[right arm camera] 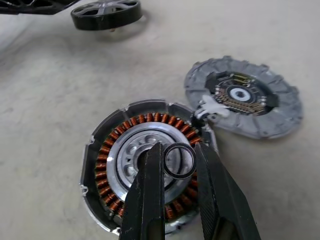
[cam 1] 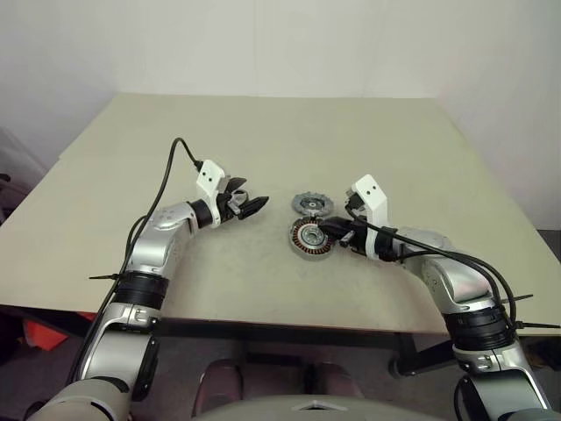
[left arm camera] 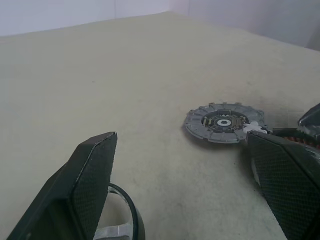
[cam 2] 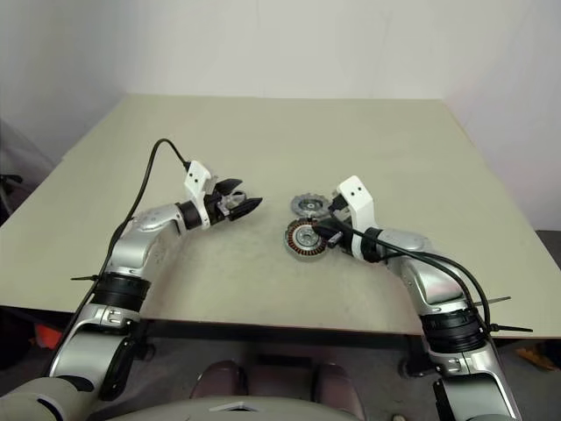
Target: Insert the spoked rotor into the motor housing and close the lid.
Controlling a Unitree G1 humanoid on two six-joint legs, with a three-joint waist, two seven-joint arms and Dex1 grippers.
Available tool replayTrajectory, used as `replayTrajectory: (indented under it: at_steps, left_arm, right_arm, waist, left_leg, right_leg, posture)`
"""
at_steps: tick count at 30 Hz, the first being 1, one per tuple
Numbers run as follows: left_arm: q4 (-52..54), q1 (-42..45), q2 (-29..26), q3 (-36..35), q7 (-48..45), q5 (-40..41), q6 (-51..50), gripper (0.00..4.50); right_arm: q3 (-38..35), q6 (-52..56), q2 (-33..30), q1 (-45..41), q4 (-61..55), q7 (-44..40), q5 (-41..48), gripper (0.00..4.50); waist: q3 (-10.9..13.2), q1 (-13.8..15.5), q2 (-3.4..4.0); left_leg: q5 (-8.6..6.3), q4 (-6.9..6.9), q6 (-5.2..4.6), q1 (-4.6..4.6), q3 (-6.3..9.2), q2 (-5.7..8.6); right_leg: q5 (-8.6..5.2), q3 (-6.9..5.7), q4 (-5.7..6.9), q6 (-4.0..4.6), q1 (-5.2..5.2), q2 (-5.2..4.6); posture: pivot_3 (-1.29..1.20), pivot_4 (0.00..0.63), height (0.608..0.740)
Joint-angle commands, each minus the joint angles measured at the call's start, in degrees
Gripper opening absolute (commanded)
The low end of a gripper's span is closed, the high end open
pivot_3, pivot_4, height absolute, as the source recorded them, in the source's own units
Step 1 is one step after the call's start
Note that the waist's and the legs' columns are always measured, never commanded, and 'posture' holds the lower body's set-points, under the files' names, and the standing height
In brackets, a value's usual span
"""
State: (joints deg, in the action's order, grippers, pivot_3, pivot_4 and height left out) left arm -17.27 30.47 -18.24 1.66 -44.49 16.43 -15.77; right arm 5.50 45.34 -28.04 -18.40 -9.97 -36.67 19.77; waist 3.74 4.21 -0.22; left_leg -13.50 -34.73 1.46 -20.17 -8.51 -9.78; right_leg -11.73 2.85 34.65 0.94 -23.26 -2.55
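Right gripper (right arm camera: pixel 177 150): jaws closed on a small black ring (right arm camera: pixel 179 176), pinched by its sides and held on edge.

Directly under the jaw tips sits the motor housing (right arm camera: pixel 107 155) on the tabletop (cam 1: pixel 263 132), copper windings circling a silver hub. The ring hangs over that hub, slightly off its centre. I cannot tell whether it touches.

Beyond the jaw tips and to one side lies the grey notched lid (right arm camera: pixel 280 100), flipped open and joined to the housing by a small white clip.

Left gripper (cam 1: pixel 254 204): jaws spread wide, gripping nothing between the tips, well apart from the housing. A dark spoked wheel, which I take for the spoked rotor (right arm camera: pixel 105 12), sits low near the base of those jaws. Held or resting, I cannot tell.

Step in hand, as I judge it: seat the ring on the hub before the rotor goes in.

To do it well:
- Tip the ring flat.
- Line it up over the hub centre.
- Lower it straight, keeping the finger sides off the windings and the clip.
- Let go only once it lies level.

Main risk: the ring cocks or rolls into the winding gap.
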Motion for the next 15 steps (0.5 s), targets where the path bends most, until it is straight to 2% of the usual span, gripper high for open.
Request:
replayTrajectory:
  at_steps: [1,15]
  left_arm:
    - [2.57,0.27,-0.74,-1.19,0.2,0.34,0.41,4.41]
    - [2.65,-0.17,-0.98,-1.24,0.59,0.37,0.4,4.41]
  right_arm:
    - [0.13,-0.41,0.1,-1.59,-1.65,0.38,-0.33,0.56]
    - [2.45,0.41,1.8,-1.69,-1.85,1.21,-0.63,0.56]
  waist:
    - [0.0,-0.01,0.0]
    - [0.0,-0.11,0.0]
  left_leg:
    - [0.0,0.0,0.01,0.0,0.0,0.0]
    - [0.01,0.03,0.03,0.01,0.0,0.0]
  right_leg:
    - [0.0,0.0,0.0,0.0,0.0,0.0]
    - [0.0,0.0,0.0,-0.01,0.0,0.0]
  posture:
    - [0.0,0.0,0.74]
    - [0.0,0.0,0.74]
